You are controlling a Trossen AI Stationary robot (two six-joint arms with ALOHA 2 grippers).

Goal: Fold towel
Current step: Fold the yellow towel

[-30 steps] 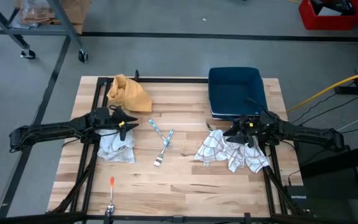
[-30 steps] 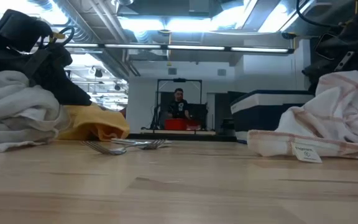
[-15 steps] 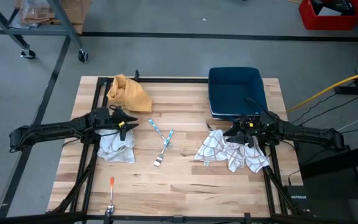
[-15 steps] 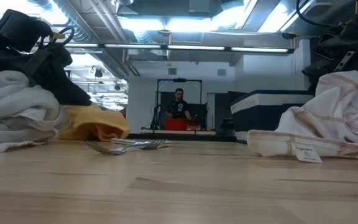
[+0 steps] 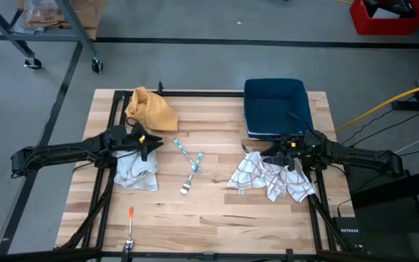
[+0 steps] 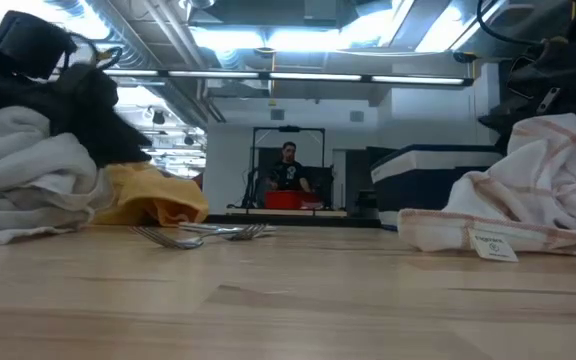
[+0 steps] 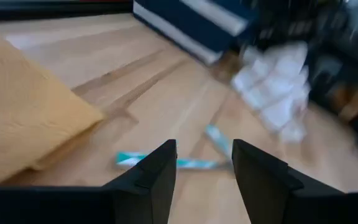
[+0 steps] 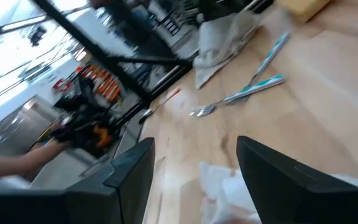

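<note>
Two crumpled towels lie on the wooden table. A plain white towel (image 5: 135, 171) (image 6: 28, 175) sits at the left, under my left gripper (image 5: 153, 143) (image 7: 204, 168). A white towel with thin red checks (image 5: 271, 178) (image 6: 528, 190) sits at the right, under my right gripper (image 5: 266, 155) (image 8: 194, 168). Both grippers are open, held almost level and pointing toward the table's middle, with nothing between their fingers. The arms do not rest on the towels beneath them.
A yellow cloth (image 5: 150, 109) lies bunched at the far left. A dark blue tray (image 5: 276, 107) stands at the far right. Two teal-handled forks (image 5: 190, 164) lie crossed in the middle. An orange-tipped tool (image 5: 130, 218) lies near the front edge. A person (image 6: 288, 165) stands far behind the table.
My left gripper has rolled about its own pointing line while staying in place. The towels and the other things have not moved.
</note>
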